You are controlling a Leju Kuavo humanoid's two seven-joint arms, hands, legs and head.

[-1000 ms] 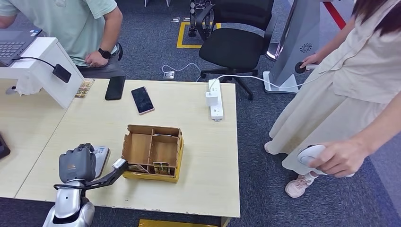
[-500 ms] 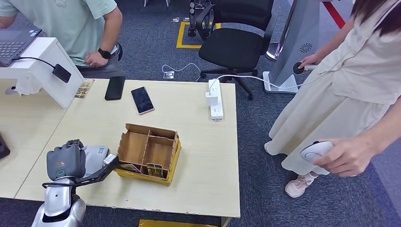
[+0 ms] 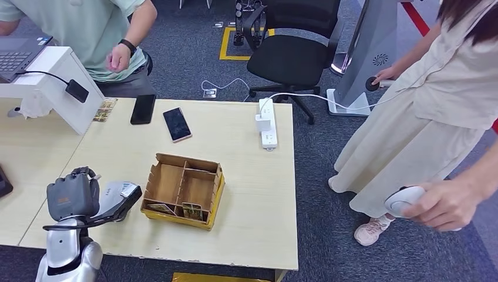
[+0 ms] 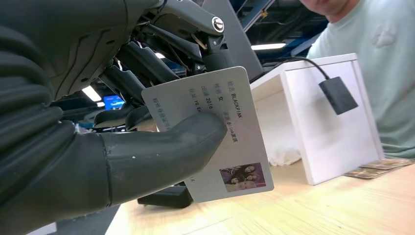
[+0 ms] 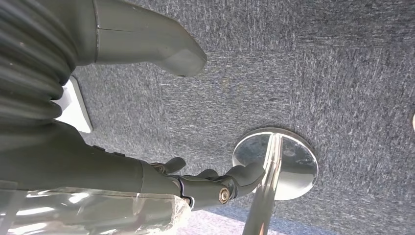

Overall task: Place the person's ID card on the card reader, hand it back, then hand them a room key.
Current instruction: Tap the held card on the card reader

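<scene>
my left hand [image 3: 73,197] sits at eight o'clock of the divided box [image 3: 183,190], pinching the id card [image 4: 215,131] (thumb across its face); right hand [image 5: 147,112] hangs loose, fingers apart.

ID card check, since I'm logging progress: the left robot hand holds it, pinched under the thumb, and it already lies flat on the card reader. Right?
Not quite. The left robot hand does pinch the ID card under its thumb, but the left wrist view shows the card raised above the table, not lying flat on a reader.
</scene>
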